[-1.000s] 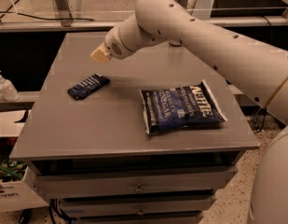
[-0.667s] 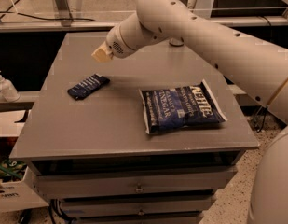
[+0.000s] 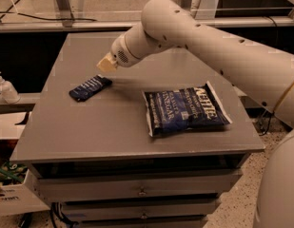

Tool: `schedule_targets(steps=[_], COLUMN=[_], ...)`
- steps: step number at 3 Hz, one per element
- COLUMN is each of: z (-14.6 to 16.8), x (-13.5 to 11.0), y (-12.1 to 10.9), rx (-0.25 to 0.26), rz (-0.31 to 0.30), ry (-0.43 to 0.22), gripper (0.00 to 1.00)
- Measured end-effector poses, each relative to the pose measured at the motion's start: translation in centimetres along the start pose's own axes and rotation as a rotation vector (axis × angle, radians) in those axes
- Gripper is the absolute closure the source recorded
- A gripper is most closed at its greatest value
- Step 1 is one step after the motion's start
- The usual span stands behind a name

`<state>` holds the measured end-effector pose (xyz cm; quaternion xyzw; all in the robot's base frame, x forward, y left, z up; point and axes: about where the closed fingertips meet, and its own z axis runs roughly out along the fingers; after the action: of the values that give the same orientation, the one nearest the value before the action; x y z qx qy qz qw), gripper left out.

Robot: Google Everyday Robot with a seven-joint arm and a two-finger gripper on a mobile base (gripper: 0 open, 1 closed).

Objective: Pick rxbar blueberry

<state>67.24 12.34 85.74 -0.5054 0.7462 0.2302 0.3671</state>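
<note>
One view: camera view, facing the table front.
Gripper point(image 3: 107, 63): hovers just up-right of the bar, apart from it; whether spread or closed is hidden.
Rxbar blueberry point(image 3: 90, 88): flat on the table point(image 3: 89, 127), well left of the chip bag point(image 3: 184, 110).
Handling: likely light, thin, slick wrapper; pinch across the narrow width, mid-length.

The end effector point(image 3: 107, 63) hovers over the rear left of a grey desk point(image 3: 89, 132) with drawers point(image 3: 142, 190) beneath. Left of it a pump bottle point(image 3: 4, 87) stands on a ledge point(image 3: 30, 99); behind it runs a pale rail point(image 3: 42, 26); speckled floor point(image 3: 237, 208) shows lower right.
</note>
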Motion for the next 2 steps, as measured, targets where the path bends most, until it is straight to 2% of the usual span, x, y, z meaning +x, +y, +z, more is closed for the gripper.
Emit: schedule_targets(steps=[1,2], z=[0.69,1.33], x=[0.65,1.28], y=[0.72,1.4], rx=[-0.022,-0.04], rz=[0.005,0.011], ry=[0.008,0.013], gripper=[0.13,0.0])
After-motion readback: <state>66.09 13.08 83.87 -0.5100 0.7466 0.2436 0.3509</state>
